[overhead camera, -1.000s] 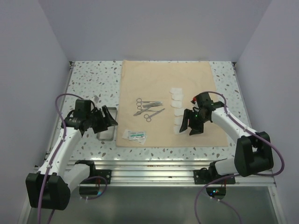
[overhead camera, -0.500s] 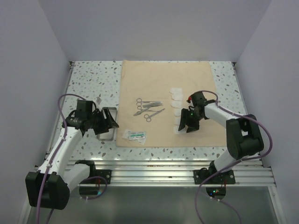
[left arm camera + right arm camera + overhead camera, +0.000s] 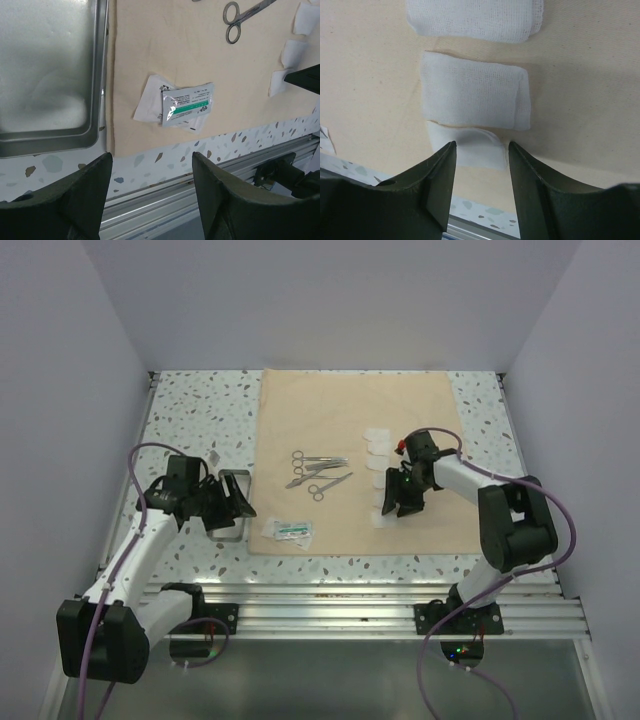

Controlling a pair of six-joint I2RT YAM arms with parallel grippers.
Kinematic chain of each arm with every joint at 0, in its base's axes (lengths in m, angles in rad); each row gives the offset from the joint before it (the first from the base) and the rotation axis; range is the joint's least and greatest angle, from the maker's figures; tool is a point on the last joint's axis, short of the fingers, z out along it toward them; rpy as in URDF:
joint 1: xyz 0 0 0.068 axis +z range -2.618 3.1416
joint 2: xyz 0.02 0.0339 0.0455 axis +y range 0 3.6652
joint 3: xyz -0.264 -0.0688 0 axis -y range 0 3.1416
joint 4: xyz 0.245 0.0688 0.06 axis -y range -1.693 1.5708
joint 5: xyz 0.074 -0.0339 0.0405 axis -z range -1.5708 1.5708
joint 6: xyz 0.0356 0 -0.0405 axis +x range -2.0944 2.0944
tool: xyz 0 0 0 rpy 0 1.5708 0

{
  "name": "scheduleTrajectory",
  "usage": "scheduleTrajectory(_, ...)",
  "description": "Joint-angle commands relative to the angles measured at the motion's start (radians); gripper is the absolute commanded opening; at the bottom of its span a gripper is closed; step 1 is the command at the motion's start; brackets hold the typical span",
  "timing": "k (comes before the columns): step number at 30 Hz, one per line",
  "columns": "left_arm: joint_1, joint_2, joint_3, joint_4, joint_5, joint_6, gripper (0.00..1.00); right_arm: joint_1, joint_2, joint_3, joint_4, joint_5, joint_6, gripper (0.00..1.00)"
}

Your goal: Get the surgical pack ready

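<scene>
Plain pale walls (image 3: 330, 310) enclose a speckled table (image 3: 190, 405) on three sides, with a metal rail (image 3: 330, 605) along its near edge. The overhead view alone shows the whole beige cloth (image 3: 355, 460), spread flat under the right gripper (image 3: 395, 498) and just beside the left gripper (image 3: 228, 502). The steel tray (image 3: 228, 530) is half hidden overhead. The left wrist view shows it bare, ahead and left of the open left gripper's fingers (image 3: 95, 190). That view also resolves a green-printed packet (image 3: 187, 105) straight ahead on the cloth, and one pair of scissors (image 3: 235, 22) beyond it. The scissors group (image 3: 318, 472) lies between the grippers. The right wrist view shows the gauze (image 3: 475, 95) weave. The lowest square (image 3: 470, 147) lies flat between the parted right fingers (image 3: 440, 180); contact cannot be told.
</scene>
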Motion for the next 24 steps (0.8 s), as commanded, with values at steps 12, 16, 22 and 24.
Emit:
scheduleTrajectory(12, -0.008, 0.006, -0.013, 0.035, 0.024, 0.018, 0.68, 0.054, 0.014, 0.049, -0.01, 0.114, -0.02, 0.21)
scheduleTrajectory(16, -0.008, 0.006, -0.014, 0.035, 0.025, 0.017, 0.68, 0.055, -0.055, 0.09, -0.075, 0.156, -0.033, 0.11)
scheduleTrajectory(22, -0.008, 0.009, -0.022, 0.041, 0.03, 0.015, 0.68, 0.055, -0.092, 0.158, -0.13, 0.086, -0.039, 0.0)
scheduleTrajectory(24, -0.008, 0.011, -0.025, 0.049, 0.034, 0.011, 0.69, 0.055, -0.095, 0.166, -0.132, 0.067, -0.037, 0.0)
